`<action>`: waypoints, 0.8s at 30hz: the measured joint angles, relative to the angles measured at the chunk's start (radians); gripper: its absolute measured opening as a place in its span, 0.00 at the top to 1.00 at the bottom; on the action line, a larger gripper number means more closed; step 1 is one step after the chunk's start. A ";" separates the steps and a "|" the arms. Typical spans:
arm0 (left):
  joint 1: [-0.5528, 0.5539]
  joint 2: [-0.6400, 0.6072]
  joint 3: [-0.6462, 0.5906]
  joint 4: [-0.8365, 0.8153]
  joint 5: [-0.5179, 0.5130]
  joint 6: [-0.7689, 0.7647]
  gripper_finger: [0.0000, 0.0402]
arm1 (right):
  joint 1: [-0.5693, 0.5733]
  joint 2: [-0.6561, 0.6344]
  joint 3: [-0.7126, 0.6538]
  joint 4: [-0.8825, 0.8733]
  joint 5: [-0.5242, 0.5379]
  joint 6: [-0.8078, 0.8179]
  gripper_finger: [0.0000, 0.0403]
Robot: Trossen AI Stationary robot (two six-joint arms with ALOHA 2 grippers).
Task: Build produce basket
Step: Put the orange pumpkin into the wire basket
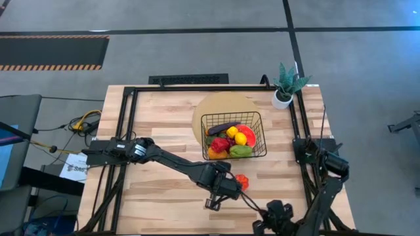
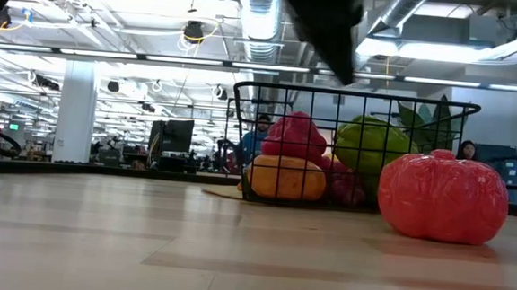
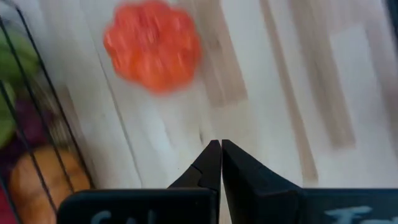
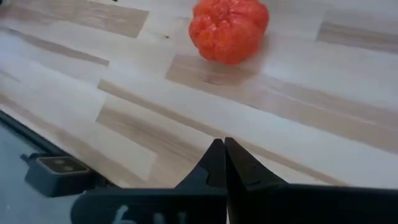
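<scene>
— Left claw (image 3: 220,146)?
— Pinched shut, empty, just beside the red pepper (image 1: 242,180), which sits outside the basket (image 1: 261,134). Right claw (image 4: 224,144) likewise shut, empty, farther from the basket.
— I'd open wide, then straddle the pepper squarely.

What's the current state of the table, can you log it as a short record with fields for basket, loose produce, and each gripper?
basket: black wire basket on the table, over a round tan mat, holding several toy fruits and vegetables
loose produce: one red-orange pepper on the wood in front of the basket, not held
left gripper: shut, empty, beside the pepper
right gripper: shut, empty, at the table's near edge
other: potted plant at the far right corner
</scene>
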 joint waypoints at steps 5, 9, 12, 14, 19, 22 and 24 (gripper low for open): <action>-0.043 0.000 0.000 -0.214 -0.023 -0.005 1.00 | -0.017 0.013 0.000 -0.046 -0.005 -0.010 0.99; -0.088 -0.001 -0.017 -0.308 -0.077 -0.057 1.00 | -0.038 0.011 0.000 -0.125 -0.005 -0.011 0.98; -0.124 -0.002 -0.017 -0.359 -0.089 -0.101 1.00 | -0.064 0.007 0.001 -0.171 -0.006 -0.033 0.97; -0.146 -0.006 -0.016 -0.387 -0.099 -0.141 1.00 | -0.080 0.000 0.000 -0.197 -0.008 -0.041 0.96; -0.177 -0.140 -0.013 -0.397 -0.181 -0.281 1.00 | -0.128 -0.025 0.000 -0.198 -0.009 -0.152 0.95; -0.181 -0.258 -0.011 -0.399 -0.250 -0.394 1.00 | -0.159 -0.065 0.000 -0.188 -0.013 -0.276 0.95; -0.183 -0.339 -0.011 -0.398 -0.292 -0.459 1.00 | -0.189 -0.088 0.001 -0.166 -0.020 -0.376 0.96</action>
